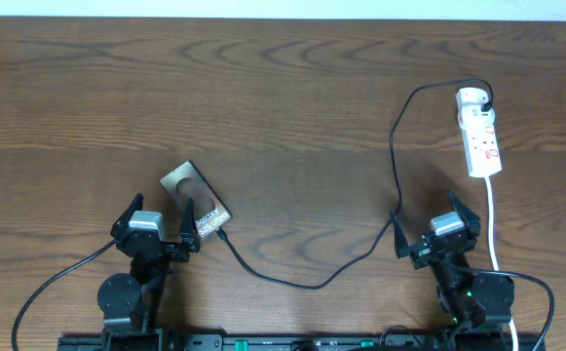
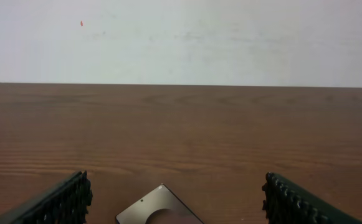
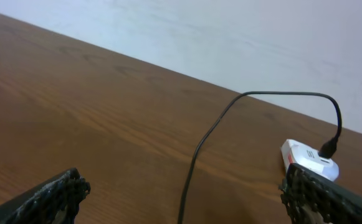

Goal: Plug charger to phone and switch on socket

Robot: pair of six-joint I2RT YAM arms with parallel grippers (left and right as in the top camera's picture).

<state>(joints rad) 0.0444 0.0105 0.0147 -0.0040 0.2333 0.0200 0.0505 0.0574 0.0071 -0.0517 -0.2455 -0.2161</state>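
The bronze-brown phone [image 1: 195,198] lies tilted on the table at front left; its far corner shows in the left wrist view [image 2: 159,206]. The black charger cable [image 1: 396,156] runs from the white socket strip [image 1: 479,130] at the right, down and across the front to its tip by the phone's near edge [image 1: 223,235]. I cannot tell whether the tip is in the phone. My left gripper [image 1: 156,229] is open, just in front of the phone, fingers either side. My right gripper [image 1: 438,234] is open and empty, with the cable [image 3: 196,162] ahead of its fingers and the socket [image 3: 310,159] ahead on the right.
The socket's white cord [image 1: 492,219] runs down the right side past my right arm. A pale wall stands behind the table's far edge [image 2: 181,84]. The wooden table [image 1: 292,107] stretches bare but for the cable between phone and socket.
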